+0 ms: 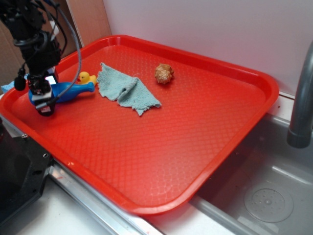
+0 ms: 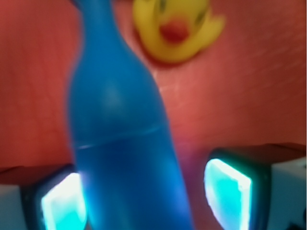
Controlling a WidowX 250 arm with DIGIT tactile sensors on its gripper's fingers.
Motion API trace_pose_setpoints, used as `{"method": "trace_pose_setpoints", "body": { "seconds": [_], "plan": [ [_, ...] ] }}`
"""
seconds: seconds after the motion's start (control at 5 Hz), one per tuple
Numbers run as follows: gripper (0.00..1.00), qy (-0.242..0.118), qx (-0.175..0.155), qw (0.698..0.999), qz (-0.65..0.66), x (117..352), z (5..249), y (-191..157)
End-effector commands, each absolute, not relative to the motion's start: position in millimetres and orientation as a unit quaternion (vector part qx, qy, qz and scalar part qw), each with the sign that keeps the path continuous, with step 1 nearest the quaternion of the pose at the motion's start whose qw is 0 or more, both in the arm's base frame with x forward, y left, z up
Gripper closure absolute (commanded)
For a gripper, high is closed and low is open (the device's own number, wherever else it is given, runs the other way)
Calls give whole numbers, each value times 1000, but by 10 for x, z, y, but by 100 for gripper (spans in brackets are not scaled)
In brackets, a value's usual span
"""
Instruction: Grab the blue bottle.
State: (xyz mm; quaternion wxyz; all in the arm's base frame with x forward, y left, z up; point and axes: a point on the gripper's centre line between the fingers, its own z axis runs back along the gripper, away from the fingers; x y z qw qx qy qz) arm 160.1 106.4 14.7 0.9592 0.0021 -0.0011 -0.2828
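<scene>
The blue bottle (image 1: 68,91) lies on its side at the left end of the red tray (image 1: 195,147), its neck pointing right, toward the teal rag. My gripper (image 1: 43,100) is down over the bottle's fat end. In the wrist view the bottle (image 2: 120,143) fills the space between the glowing pads. The left pad (image 2: 62,203) is against it. A thin strip of red tray shows between the bottle and the right pad (image 2: 228,191). My gripper (image 2: 144,196) is open, straddling the body. The yellow duck (image 2: 175,28) sits just beside the neck.
A pale teal rag (image 1: 124,89) lies crumpled right of the duck. A brown lumpy object (image 1: 164,73) rests further back. The tray's raised rim runs close behind my gripper. A steel sink (image 1: 269,196) and grey faucet (image 1: 303,98) are to the right.
</scene>
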Motion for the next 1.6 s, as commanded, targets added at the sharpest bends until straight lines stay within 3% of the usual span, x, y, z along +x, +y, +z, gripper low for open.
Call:
{"method": "trace_pose_setpoints", "body": {
  "seconds": [0.0, 0.2, 0.4, 0.6, 0.8, 1.0, 1.2, 1.4],
  "plan": [
    [100, 0, 13, 958, -286, 1655, 106, 1085],
    [100, -4, 44, 968, -249, 1600, 291, 1008],
    [100, -12, 74, 989, -131, 1575, 660, 813],
    [100, -20, 72, 996, -42, 1634, 1020, 525],
    [100, -30, 10, 999, -2, 1800, 1545, 163],
    [100, -36, -2, 999, 1, 1892, 1796, -37],
    [100, -42, -13, 999, 27, 1835, 1999, -115],
    [100, -44, -21, 998, 37, 1796, 2005, -99]
  ]
}}
